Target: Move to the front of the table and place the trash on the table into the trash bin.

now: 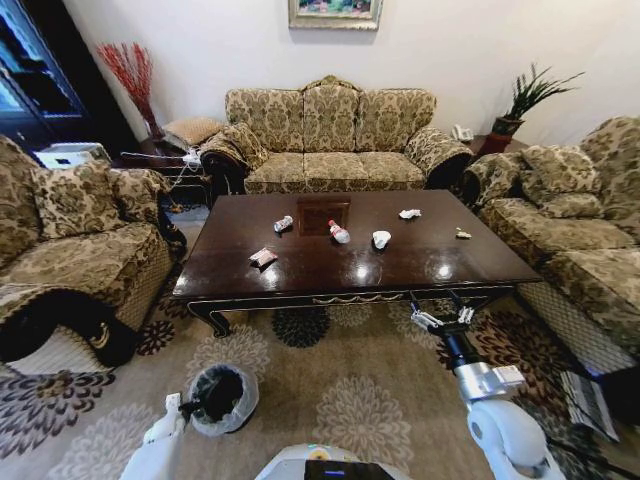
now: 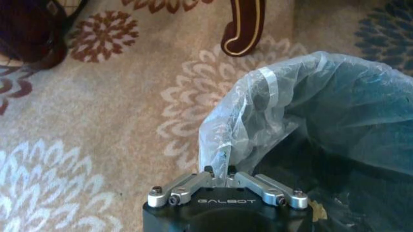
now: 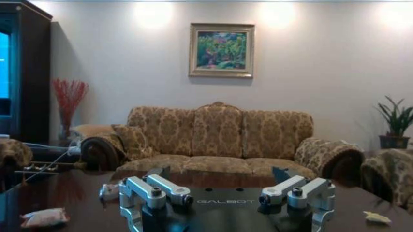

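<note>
"GALBOT"-marked left tool (image 2: pixel 219 170) pinching trash bin (image 2: pixel 335 145) liner beside table (image 1: pixel 420 262).

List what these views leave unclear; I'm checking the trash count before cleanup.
1. Inside of the trash bin: left wrist view, a yellowish scrap and crumpled clear plastic show, but shadow hides much of the rest.
2. Yellowish scrap on the table: head view, too small to identify.

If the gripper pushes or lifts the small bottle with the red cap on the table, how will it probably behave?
The red-capped bottle lies on its side on the glossy table, so a push would probably make it roll or slide. It looks like small clear plastic, so it is likely light and may dent under a firm grip. Its round body may slip between the fingers of the open right gripper.
</note>
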Motion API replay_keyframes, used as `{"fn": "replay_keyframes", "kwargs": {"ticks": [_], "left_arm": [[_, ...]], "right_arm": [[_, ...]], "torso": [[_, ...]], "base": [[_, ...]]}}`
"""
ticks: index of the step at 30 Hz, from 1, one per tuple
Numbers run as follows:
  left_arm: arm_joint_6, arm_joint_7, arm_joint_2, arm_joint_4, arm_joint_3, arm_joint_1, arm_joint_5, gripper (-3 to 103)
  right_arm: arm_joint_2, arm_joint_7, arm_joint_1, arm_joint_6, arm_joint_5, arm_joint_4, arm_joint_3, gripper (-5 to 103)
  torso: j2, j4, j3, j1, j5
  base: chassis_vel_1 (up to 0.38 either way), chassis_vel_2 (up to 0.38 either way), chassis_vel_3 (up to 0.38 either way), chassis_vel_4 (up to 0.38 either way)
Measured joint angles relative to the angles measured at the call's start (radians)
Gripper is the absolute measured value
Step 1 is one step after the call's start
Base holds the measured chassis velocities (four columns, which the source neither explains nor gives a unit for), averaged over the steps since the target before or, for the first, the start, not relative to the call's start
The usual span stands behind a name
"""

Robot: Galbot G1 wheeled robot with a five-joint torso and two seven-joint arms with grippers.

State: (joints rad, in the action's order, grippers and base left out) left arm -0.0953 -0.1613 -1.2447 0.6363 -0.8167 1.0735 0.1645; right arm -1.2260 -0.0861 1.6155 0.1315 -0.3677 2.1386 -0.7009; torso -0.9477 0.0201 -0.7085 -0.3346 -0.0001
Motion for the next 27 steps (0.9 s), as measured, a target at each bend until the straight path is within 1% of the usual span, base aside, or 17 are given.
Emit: {"fn": "replay_keyframes", "kwargs": {"ticks": [3, 5, 6, 7, 9, 11, 12, 14, 15, 18, 19, 20, 22, 23, 24, 26, 27], "left_arm": [[0.007, 0.007, -0.004, 0.016, -0.003, 0.019, 0.018, 2], [-0.001, 0.015, -0.007, 0.055, -0.005, 0.053, 0.055, 2], [-0.011, 0.024, -0.010, 0.097, -0.009, 0.085, 0.084, 2], [-0.011, 0.024, -0.010, 0.097, -0.009, 0.085, 0.084, 2], [-0.031, 0.039, -0.013, 0.187, -0.014, 0.154, 0.135, 1], [-0.045, 0.058, -0.015, 0.290, -0.016, 0.224, 0.178, 1], [-0.045, 0.058, -0.015, 0.290, -0.016, 0.224, 0.178, 1], [-0.056, 0.080, -0.024, 0.435, -0.029, 0.307, 0.214, 0], [-0.056, 0.080, -0.024, 0.435, -0.029, 0.307, 0.214, 0], [-0.076, 0.104, -0.040, 0.675, -0.059, 0.452, 0.265, 0], [-0.076, 0.104, -0.040, 0.675, -0.059, 0.452, 0.265, 0], [-0.081, 0.117, -0.047, 0.772, -0.074, 0.521, 0.287, 0], [-0.088, 0.136, -0.062, 0.909, -0.098, 0.615, 0.316, 0], [-0.088, 0.136, -0.062, 0.909, -0.098, 0.615, 0.316, 0], [-0.101, 0.149, -0.075, 0.995, -0.115, 0.664, 0.331, 0], [-0.129, 0.167, -0.098, 1.150, -0.149, 0.737, 0.352, 0], [-0.129, 0.167, -0.098, 1.150, -0.149, 0.737, 0.352, 0]], "right_arm": [[-0.002, 0.006, 0.005, 0.006, -0.005, -0.001, 0.000, 100], [-0.003, 0.009, 0.010, 0.007, -0.016, 0.000, 0.000, 100], [-0.004, 0.009, 0.011, 0.007, -0.022, 0.002, 0.000, 100], [-0.004, 0.009, 0.011, 0.007, -0.022, 0.002, 0.000, 100], [-0.007, 0.008, 0.007, 0.009, -0.027, 0.002, 0.003, 100], [-0.015, 0.002, -0.005, 0.011, -0.030, -0.002, 0.009, 100], [-0.015, 0.002, -0.005, 0.011, -0.030, -0.002, 0.009, 100], [-0.024, -0.010, -0.014, 0.013, -0.035, -0.005, 0.019, 100], [-0.024, -0.010, -0.014, 0.013, -0.035, -0.005, 0.019, 100], [-0.036, -0.026, -0.023, 0.037, -0.039, -0.027, 0.024, 100], [-0.036, -0.026, -0.023, 0.037, -0.039, -0.027, 0.024, 100], [-0.039, -0.029, -0.027, 0.043, -0.041, -0.038, 0.024, 100], [-0.040, -0.034, -0.035, 0.045, -0.052, -0.053, 0.023, 100], [-0.040, -0.034, -0.035, 0.045, -0.052, -0.053, 0.023, 100], [-0.041, -0.038, -0.041, 0.047, -0.061, -0.063, 0.023, 100], [-0.041, -0.054, -0.055, 0.065, -0.076, -0.084, 0.026, 100], [-0.041, -0.054, -0.055, 0.065, -0.076, -0.084, 0.026, 100]], "torso": [[0.000, 0.0000, 0.000, 0.000, 0.0000], [0.000, 0.0000, 0.000, 0.000, 0.0000], [0.000, 0.0001, 0.000, 0.000, -0.0002], [0.000, 0.0001, 0.000, 0.000, -0.0002], [0.000, 0.0002, 0.000, 0.000, 0.0000], [0.000, 0.0008, 0.000, 0.000, 0.0001], [0.000, 0.0008, 0.000, 0.000, 0.0001], [0.000, 0.0005, 0.000, 0.000, -0.0001], [0.000, 0.0005, 0.000, 0.000, -0.0001], [0.000, -0.0002, 0.000, 0.000, 0.0001], [0.000, -0.0002, 0.000, 0.000, 0.0001], [0.000, 0.0001, 0.000, 0.000, 0.0004], [0.000, 0.0005, 0.000, 0.000, 0.0007], [0.000, 0.0005, 0.000, 0.000, 0.0007], [0.000, 0.0007, 0.000, 0.000, -0.0004], [0.000, 0.0003, 0.000, 0.000, 0.0002], [0.000, 0.0003, 0.000, 0.000, 0.0002]], "base": [[0.000, 0.000, 0.000, 0.000], [0.000, 0.000, 0.000, 0.000], [0.000, 0.000, 0.000, 0.000], [0.000, 0.000, 0.000, 0.000], [0.000, 0.000, 0.000, 0.000], [0.000, 0.000, 0.000, 0.000], [0.000, 0.000, 0.000, 0.000], [0.000, 0.000, 0.000, 0.000], [0.000, 0.000, 0.000, 0.000], [0.000, 0.000, 0.000, 0.000], [0.000, 0.000, 0.000, 0.000], [0.000, 0.000, 0.000, 0.000], [0.000, 0.000, 0.000, 0.000], [0.000, 0.000, 0.000, 0.000], [0.000, 0.000, 0.000, 0.000], [0.000, 0.000, 0.000, 0.000], [0.000, 0.000, 0.000, 0.000]]}}
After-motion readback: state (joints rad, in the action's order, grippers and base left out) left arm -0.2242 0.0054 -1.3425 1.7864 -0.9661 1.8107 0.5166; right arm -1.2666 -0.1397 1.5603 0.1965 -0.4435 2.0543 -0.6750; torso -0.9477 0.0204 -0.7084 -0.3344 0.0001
